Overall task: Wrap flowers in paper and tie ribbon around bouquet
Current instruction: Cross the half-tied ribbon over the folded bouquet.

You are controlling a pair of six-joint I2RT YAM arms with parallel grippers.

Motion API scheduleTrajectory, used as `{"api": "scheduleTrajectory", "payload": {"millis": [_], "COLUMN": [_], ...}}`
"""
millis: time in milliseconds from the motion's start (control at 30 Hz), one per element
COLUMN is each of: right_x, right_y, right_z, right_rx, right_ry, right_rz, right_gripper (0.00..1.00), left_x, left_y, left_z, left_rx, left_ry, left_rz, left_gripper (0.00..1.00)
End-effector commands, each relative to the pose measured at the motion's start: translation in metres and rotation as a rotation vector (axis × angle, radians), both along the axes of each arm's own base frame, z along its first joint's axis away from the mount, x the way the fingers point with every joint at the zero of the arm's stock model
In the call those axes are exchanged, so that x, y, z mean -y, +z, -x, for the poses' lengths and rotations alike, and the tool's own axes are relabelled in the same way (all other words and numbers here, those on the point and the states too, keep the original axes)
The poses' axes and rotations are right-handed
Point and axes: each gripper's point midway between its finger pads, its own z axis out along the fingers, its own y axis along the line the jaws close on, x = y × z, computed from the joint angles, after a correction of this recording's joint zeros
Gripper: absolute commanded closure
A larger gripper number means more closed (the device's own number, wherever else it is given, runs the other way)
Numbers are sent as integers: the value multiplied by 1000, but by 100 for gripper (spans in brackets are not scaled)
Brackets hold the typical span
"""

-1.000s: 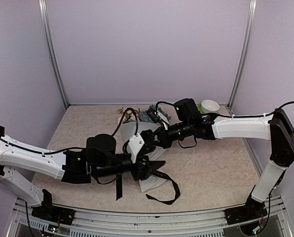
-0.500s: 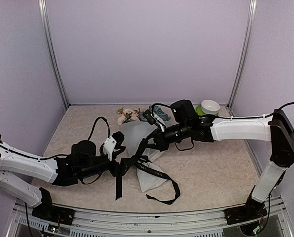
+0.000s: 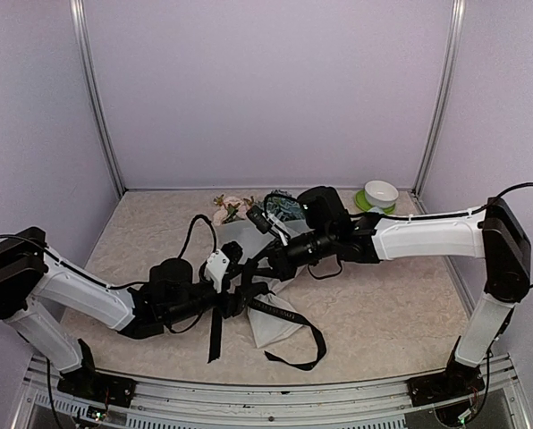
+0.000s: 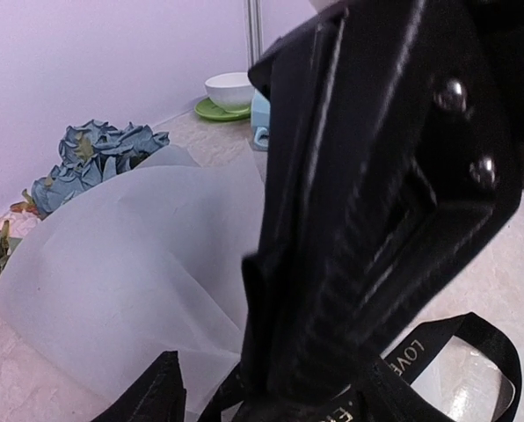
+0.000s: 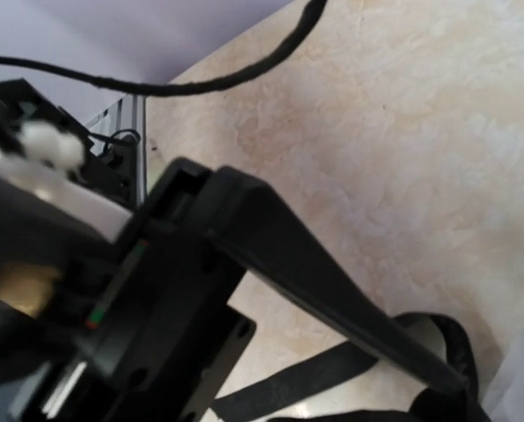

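Note:
The bouquet lies on the table, a cone of frosted paper with pink flowers and a blue head at its far end. The black ribbon loops over the cone's lower part and trails off toward the near edge. My right gripper is shut on the ribbon above the cone's middle. My left gripper is open just beside it, its jaws either side of the right fingers and ribbon. In the left wrist view the paper, blue flowers and lettered ribbon show. In the right wrist view my right gripper meets the ribbon.
A white bowl on a green plate stands at the back right corner, also seen as the bowl in the left wrist view, with a pale blue object next to it. Walls and metal posts close in the table on three sides.
My left gripper drew back to the left off the cone's lower part, then came forward beside the right gripper, its jaws a little narrower. The right gripper shifted slightly left with the ribbon.

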Motion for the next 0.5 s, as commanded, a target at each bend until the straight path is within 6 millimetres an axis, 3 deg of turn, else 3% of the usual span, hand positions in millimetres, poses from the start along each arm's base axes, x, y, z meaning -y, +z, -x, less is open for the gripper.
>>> {"api": "scheduleTrajectory", "payload": {"millis": [0, 67, 167, 267, 400, 467], "right_x": [-10, -11, -10, -6, 17, 35], "right_y": [7, 5, 6, 18, 31, 28], "right_z": [3, 5, 7, 6, -14, -29], "right_rx": [7, 1, 5, 32, 70, 69], "right_ry": [21, 29, 42, 49, 7, -46], "right_rz": [-22, -19, -16, -26, -8, 10], "right_gripper": [100, 100, 100, 90, 62, 51], "left_x": [7, 6, 10, 7, 1, -1], "left_y": [36, 39, 36, 32, 29, 29], "left_z": [-13, -14, -6, 2, 4, 3], "left_rx": [62, 56, 32, -9, -33, -35], "left_ry": [25, 29, -29, -72, -77, -73], "left_rz": [128, 153, 154, 179, 204, 209], "left_gripper": [42, 53, 96, 100, 100, 100]}}
